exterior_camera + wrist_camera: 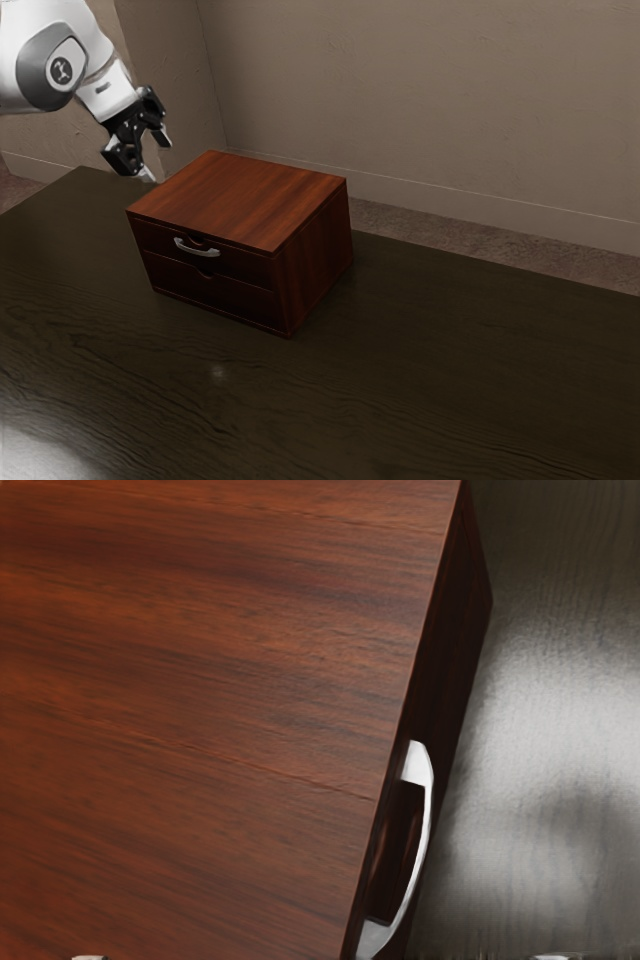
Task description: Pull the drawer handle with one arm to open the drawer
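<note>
A reddish-brown wooden cabinet (245, 200) stands on the dark table (420, 380). Its front faces the exterior view's lower left, with two drawer fronts sitting flush. The upper drawer (200, 245) carries a curved silver handle (196, 247). My gripper (157, 158) hangs open in the air near the cabinet's front left corner, touching nothing. In the wrist view the cabinet top (200, 700) lies under my hand, and the silver handle (412, 830) juts out past the cabinet's front edge, over the table (560, 730).
A beige wall (420, 90) with a baseboard runs behind the table. Bare dark tabletop stretches in front of the cabinet and to the exterior view's right.
</note>
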Available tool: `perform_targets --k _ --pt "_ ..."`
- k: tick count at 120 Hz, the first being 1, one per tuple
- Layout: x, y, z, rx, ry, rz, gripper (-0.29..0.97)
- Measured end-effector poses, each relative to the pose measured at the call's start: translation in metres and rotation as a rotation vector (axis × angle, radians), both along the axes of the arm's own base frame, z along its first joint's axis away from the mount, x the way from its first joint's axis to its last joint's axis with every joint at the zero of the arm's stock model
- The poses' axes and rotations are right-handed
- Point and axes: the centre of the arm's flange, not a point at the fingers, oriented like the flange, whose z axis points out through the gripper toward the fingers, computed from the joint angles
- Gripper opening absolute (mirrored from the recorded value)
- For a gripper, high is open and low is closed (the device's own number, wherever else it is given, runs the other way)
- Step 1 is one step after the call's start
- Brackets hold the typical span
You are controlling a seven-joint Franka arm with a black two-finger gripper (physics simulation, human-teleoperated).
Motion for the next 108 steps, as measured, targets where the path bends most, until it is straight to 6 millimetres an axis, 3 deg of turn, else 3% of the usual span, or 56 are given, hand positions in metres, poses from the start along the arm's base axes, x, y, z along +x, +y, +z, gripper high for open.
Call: perform_targets --k 38,69,108 --pt "-0.001 0.005 -0.031 0.089 -0.014 -0.137 0.33" --pt "-0.012 -0.006 -0.072 0.095 0.02 -0.222 0.32" --pt "-0.01 -0.007 -0.102 0.085 0.012 -0.253 0.29"
